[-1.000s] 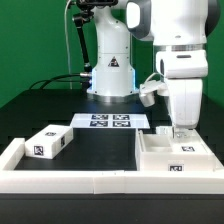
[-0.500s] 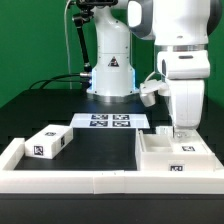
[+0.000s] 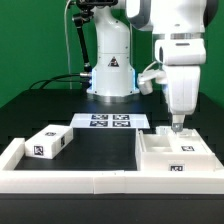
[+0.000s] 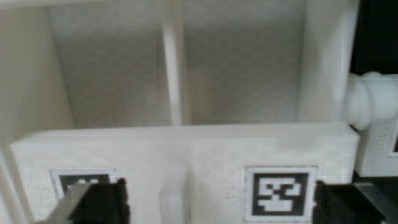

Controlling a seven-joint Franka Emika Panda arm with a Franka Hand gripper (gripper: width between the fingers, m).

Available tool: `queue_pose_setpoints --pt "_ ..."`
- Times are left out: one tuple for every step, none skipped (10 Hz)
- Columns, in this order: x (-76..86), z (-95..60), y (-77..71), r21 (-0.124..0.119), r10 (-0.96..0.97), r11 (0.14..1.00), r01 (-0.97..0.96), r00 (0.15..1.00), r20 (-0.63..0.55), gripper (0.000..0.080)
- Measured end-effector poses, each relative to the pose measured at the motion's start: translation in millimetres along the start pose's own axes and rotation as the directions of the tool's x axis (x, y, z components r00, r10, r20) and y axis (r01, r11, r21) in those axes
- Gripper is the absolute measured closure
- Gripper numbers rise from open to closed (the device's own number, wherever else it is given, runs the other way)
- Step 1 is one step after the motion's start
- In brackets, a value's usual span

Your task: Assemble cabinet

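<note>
The white cabinet body [image 3: 172, 155] sits at the exterior view's right, against the white border frame, with a tag on its front. My gripper [image 3: 177, 125] hangs just above its back part, pointing straight down. In the wrist view the fingers [image 4: 89, 202] stand wide apart on either side of a white tagged face of the cabinet [image 4: 196, 155]. The gripper [image 4: 231, 202] is open and holds nothing. A smaller white tagged block [image 3: 48, 142] lies alone at the exterior view's left.
The marker board [image 3: 110, 122] lies flat in front of the robot base [image 3: 110, 75]. The low white border frame [image 3: 70, 180] runs along the front and sides of the black table. Cables hang behind the base.
The gripper has risen a little above the cabinet body. The cabinet body and the small block have not moved.
</note>
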State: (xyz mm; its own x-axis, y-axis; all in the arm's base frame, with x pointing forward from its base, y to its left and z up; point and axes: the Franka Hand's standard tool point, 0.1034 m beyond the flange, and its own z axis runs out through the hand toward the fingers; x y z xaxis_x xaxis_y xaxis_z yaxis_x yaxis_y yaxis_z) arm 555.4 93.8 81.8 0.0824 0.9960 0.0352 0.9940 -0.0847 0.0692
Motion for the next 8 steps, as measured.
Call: queue_pose_setpoints --pt "0.0 -8.9 -13.2 -0.015 0.005 1.0 -0.005 1.0 0.002 0.0159" --pt "2.6 -14.7 -31.2 -0.029 -0.002 1.0 0.002 1.0 -0.001 0.0035" --pt "4.6 -15.7 -46.5 -0.037 -0.01 0.999 0.01 1.0 -0.006 0.0011" --pt "4.7 -14.5 -65.4 -0.04 -0.021 0.999 0.021 1.0 -0.009 0.0011" --pt "4.0 -9.2 -80.6 -0.043 -0.026 0.999 0.025 1.0 -0.018 0.0002" --pt "5.1 -2.8 -93.3 -0.042 -0.02 0.999 0.019 0.999 -0.028 0.0002" --pt "6.8 3.2 -106.6 -0.042 -0.018 0.999 0.016 0.999 -0.039 0.0002" --pt "7.3 6.4 -114.4 -0.033 -0.01 0.999 0.008 0.999 -0.039 0.0002"
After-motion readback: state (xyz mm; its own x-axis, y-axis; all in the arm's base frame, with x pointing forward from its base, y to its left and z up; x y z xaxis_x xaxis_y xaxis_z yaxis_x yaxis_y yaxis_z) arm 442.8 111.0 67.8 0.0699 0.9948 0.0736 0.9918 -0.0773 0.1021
